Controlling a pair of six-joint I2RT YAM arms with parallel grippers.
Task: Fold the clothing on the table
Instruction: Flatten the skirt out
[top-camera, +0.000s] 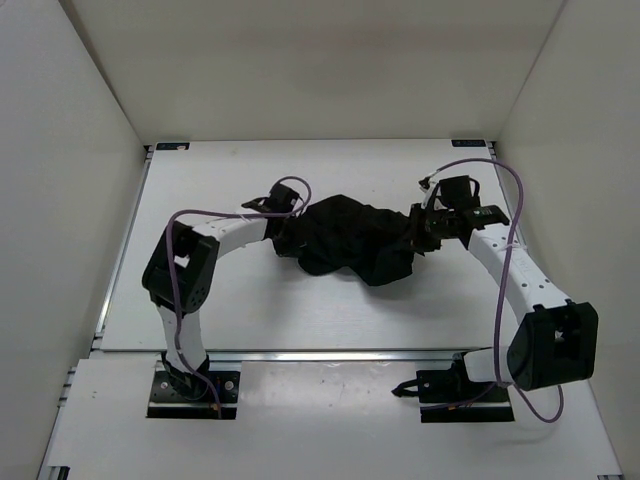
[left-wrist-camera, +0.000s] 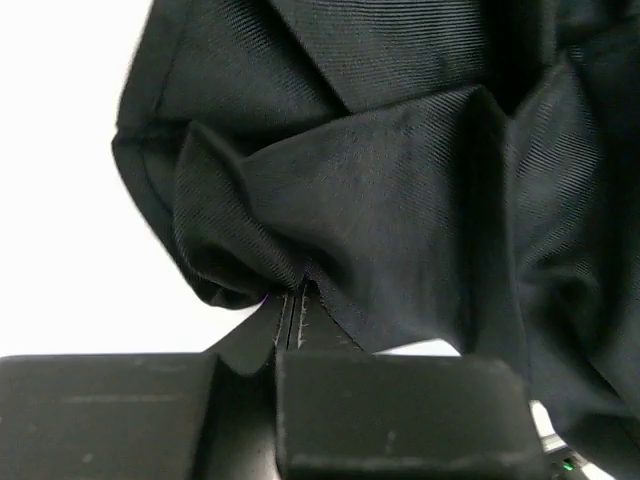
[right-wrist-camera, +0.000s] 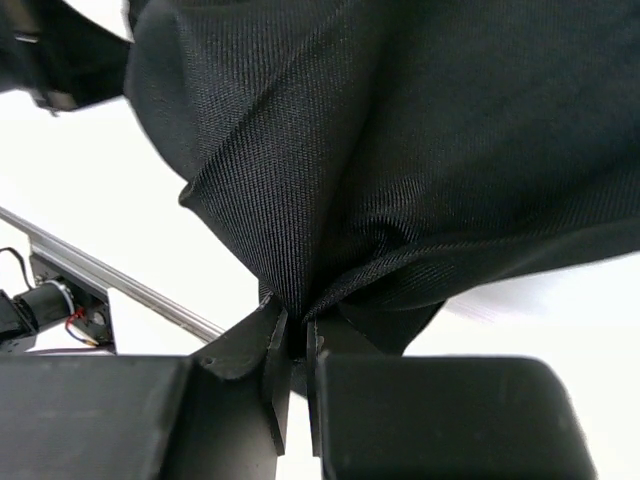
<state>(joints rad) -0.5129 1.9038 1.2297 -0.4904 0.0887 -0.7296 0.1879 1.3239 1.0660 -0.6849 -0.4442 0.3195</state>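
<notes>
Black clothing (top-camera: 345, 240) sits bunched in a rumpled heap near the middle of the white surface (top-camera: 250, 310), slung between the two arms and not spread flat. Left claw (left-wrist-camera: 293, 308) clenched, fingertips pressed together on a pinch of fabric at the heap's left end; the cloth puckers right at the tips and fans out above them. Right claw (right-wrist-camera: 295, 330) likewise clenched, on a fold at the right end, the weave drawn into tight creases that converge at the jaws. In the right wrist view the garment appears raised a little, with bare surface and an edge rail (right-wrist-camera: 110, 285) visible beneath it. How much of the middle rests on the surface cannot be told from overhead. No hem, sleeve or waistband to be made out, so which part of the garment each claw has is unknown. Judgement: the step in hand is the opening one, both ends gripped, ready to stretch and lay the piece out before any fold. Task looks early; no fold made, and the heap shows only random creases. Next move calls, I think, for the arms to draw apart evenly until the cloth goes taut, then lower it flat. Both pinches look thin, so pull gently or the fabric may slip out. Watch the sagging middle so it does not drag into new wrinkles.
</notes>
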